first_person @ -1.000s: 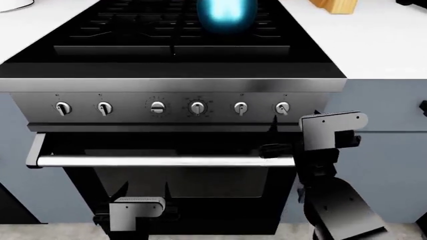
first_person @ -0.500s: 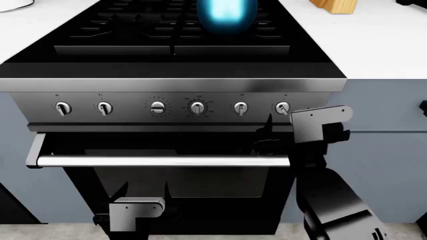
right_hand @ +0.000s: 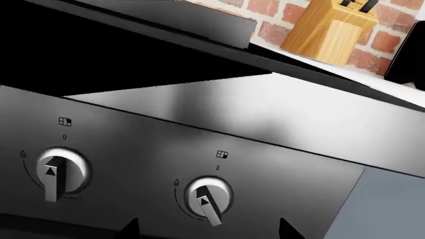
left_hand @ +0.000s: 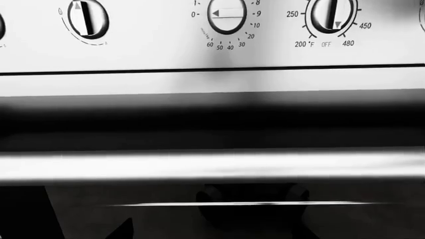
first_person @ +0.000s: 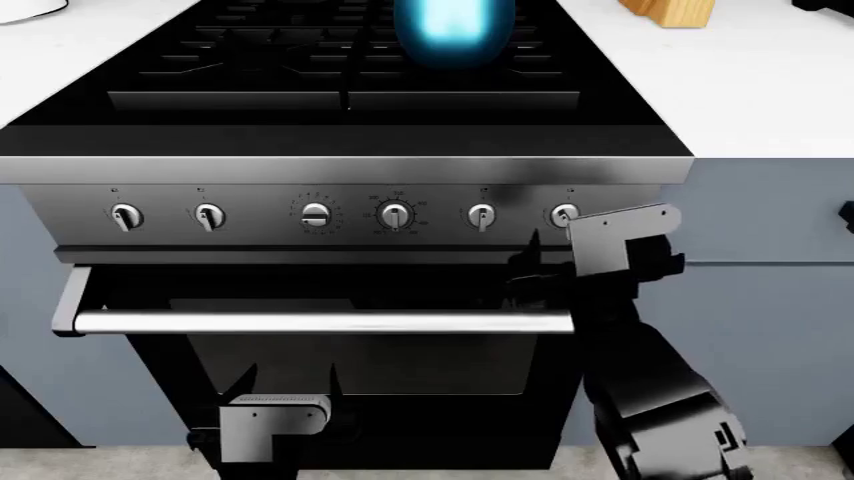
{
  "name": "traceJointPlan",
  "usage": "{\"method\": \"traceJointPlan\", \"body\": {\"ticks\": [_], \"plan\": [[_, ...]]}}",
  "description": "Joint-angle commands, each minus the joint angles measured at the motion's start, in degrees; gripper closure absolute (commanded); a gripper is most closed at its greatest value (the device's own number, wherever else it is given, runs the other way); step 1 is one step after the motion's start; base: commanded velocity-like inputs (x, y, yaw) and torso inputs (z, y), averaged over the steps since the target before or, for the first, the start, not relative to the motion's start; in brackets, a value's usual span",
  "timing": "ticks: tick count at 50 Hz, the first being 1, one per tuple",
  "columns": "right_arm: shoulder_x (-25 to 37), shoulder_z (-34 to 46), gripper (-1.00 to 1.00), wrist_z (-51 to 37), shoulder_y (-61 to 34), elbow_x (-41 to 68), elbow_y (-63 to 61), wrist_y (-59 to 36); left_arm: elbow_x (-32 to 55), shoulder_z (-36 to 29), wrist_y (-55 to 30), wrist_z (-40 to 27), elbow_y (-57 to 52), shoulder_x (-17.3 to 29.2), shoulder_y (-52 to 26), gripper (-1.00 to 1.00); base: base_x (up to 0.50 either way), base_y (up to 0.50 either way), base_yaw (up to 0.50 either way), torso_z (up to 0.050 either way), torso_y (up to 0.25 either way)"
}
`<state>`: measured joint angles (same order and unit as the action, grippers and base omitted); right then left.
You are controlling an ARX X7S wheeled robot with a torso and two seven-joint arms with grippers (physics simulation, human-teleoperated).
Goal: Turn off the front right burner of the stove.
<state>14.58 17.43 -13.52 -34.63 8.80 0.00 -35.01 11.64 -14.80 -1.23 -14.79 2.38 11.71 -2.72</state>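
Note:
The stove (first_person: pixel 347 170) fills the head view, with a black grated cooktop and six silver knobs on its steel panel. My right gripper (first_person: pixel 534 268) is open just in front of and slightly below the rightmost knob (first_person: pixel 565 215). In the right wrist view that knob (right_hand: pixel 208 196) sits between my open fingertips (right_hand: pixel 129 230), untouched, its handle tilted off vertical. The neighbouring knob (right_hand: pixel 58 174) points straight. My left gripper (first_person: pixel 287 385) is open and empty, low in front of the black oven door (first_person: pixel 387 370).
The steel bar handle (first_person: pixel 320 322) crosses the oven door; it fills the left wrist view (left_hand: pixel 212 167) below the timer and temperature dials. A blue glow (first_person: pixel 454 25) sits over the cooktop. A wooden knife block (right_hand: pixel 332 30) stands on the white counter at right. Grey-blue cabinets flank the stove.
My right gripper has moved left and slightly up, closer to the rightmost knob. The left arm has not moved.

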Motion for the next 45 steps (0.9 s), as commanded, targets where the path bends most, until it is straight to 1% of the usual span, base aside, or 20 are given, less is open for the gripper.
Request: {"method": "traceJointPlan", "body": {"ticks": [1,45], "plan": [[-0.3,1.6,-1.0,0.2,-2.2,-1.1,4.0,1.2,0.3,-0.3,0.1,-0.2,0.2,0.2,-0.2,-1.0,0.0,0.0,0.0,0.0,0.0],[-2.4,2.0,-1.0,-0.1,-6.7,-1.0,17.8,8.3,1.1,-1.2,0.3,-1.0,0.7,0.8,-0.6,-1.0,0.0,0.0,0.0,0.0,0.0]]}}
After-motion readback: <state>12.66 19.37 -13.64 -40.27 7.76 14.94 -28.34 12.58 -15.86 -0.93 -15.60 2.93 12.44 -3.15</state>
